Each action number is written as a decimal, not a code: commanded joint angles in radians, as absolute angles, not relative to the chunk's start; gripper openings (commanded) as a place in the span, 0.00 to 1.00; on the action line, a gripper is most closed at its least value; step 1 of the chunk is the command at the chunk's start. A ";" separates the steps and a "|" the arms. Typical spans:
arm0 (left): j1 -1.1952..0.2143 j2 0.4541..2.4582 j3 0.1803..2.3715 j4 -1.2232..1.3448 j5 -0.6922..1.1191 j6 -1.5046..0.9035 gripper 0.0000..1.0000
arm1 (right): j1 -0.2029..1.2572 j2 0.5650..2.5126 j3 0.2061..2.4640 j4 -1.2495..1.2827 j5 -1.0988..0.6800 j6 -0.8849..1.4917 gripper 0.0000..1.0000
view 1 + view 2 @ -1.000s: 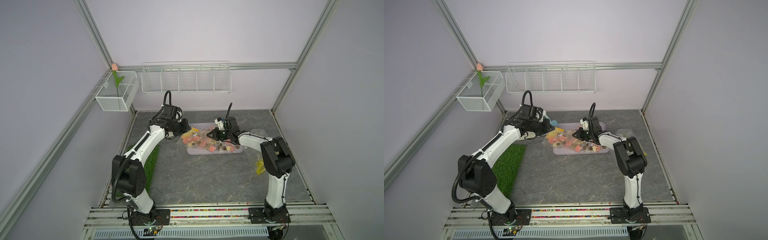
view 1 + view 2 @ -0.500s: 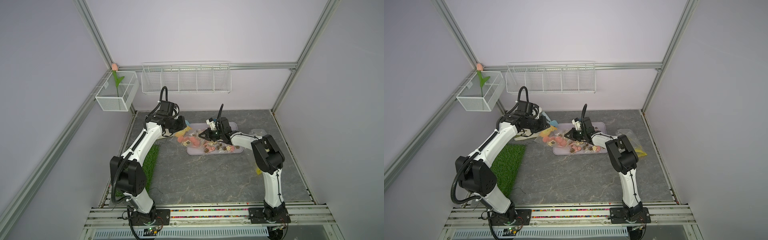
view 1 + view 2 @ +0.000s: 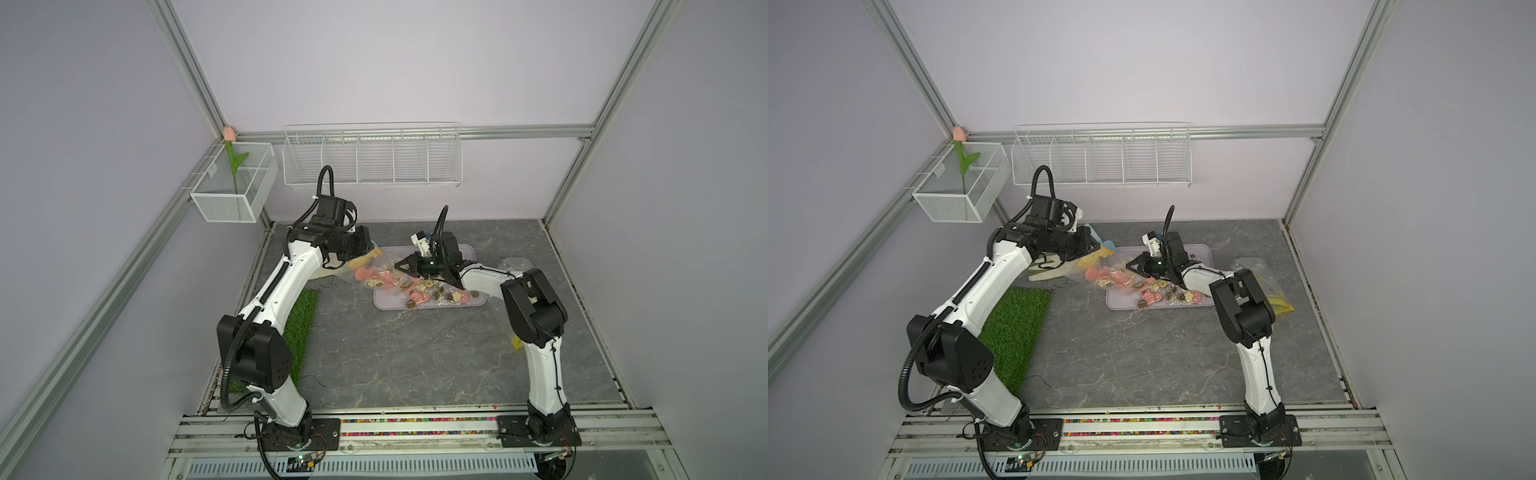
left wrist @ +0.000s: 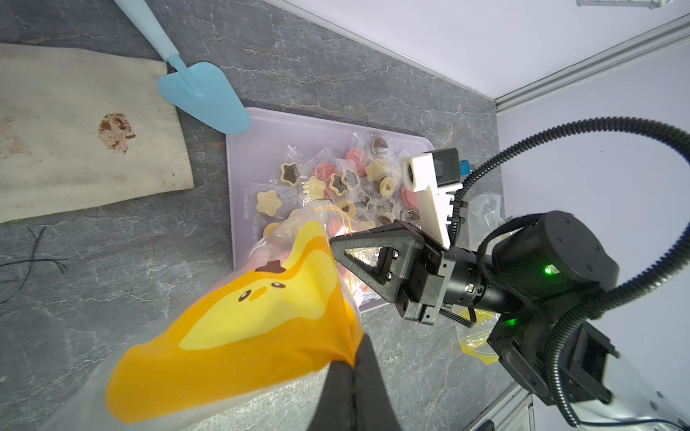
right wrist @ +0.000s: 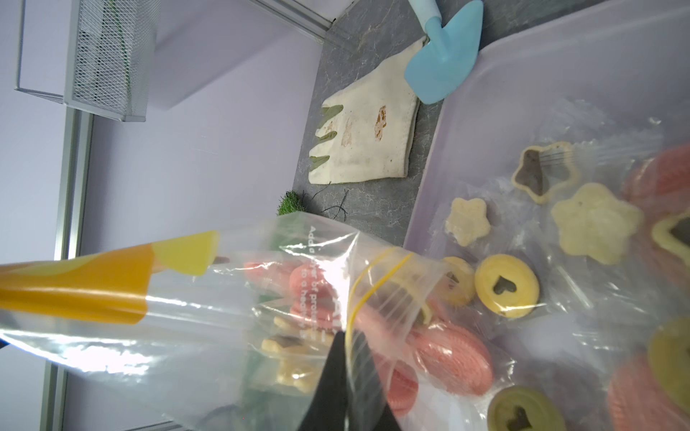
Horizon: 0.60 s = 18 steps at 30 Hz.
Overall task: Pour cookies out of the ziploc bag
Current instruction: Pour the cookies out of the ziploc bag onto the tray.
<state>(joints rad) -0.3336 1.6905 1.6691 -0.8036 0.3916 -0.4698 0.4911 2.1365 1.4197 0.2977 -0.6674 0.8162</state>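
The clear ziploc bag (image 3: 372, 268), printed with a yellow-orange cartoon face (image 4: 257, 298), hangs stretched between my two grippers over the left end of the lilac tray (image 3: 467, 252). My left gripper (image 4: 353, 367) is shut on the bag's orange bottom corner. My right gripper (image 5: 345, 345) is shut on the bag's mouth edge, at the yellow zip line. Pink and cream cookies (image 5: 310, 287) still lie inside the bag. Several wrapped cookies (image 4: 338, 183) lie on the tray. In both top views the bag (image 3: 1100, 272) slopes down from the left gripper (image 3: 1094, 249) to the right gripper (image 3: 1131, 268).
A blue trowel (image 4: 203, 95) and a stained cloth glove (image 4: 74, 130) lie left of the tray. A green grass mat (image 3: 299, 328) lies front left. Another crumpled plastic bag (image 3: 1266, 282) sits right of the tray. A wire basket (image 3: 372, 160) hangs on the back wall.
My right gripper has moved left with the bag's mouth. The left arm has drawn back and up with the bag's bottom corner. The bag now reaches past the tray's left edge.
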 commanded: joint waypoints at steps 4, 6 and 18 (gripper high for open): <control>-0.325 1.702 1.712 -0.790 0.417 -0.478 0.00 | 0.462 2.106 1.399 0.290 -0.662 0.817 0.07; -0.328 1.707 1.704 -0.772 0.420 -0.486 0.00 | 0.457 2.105 1.398 0.290 -0.661 0.815 0.07; -0.359 1.771 1.748 -0.735 0.403 -0.507 0.00 | 0.396 2.081 1.389 0.252 -0.664 0.776 0.07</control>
<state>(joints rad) -0.3508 1.7580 1.6978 -0.7563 0.4084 -0.5007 0.4191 2.1223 1.4109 0.2821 -0.6712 0.8028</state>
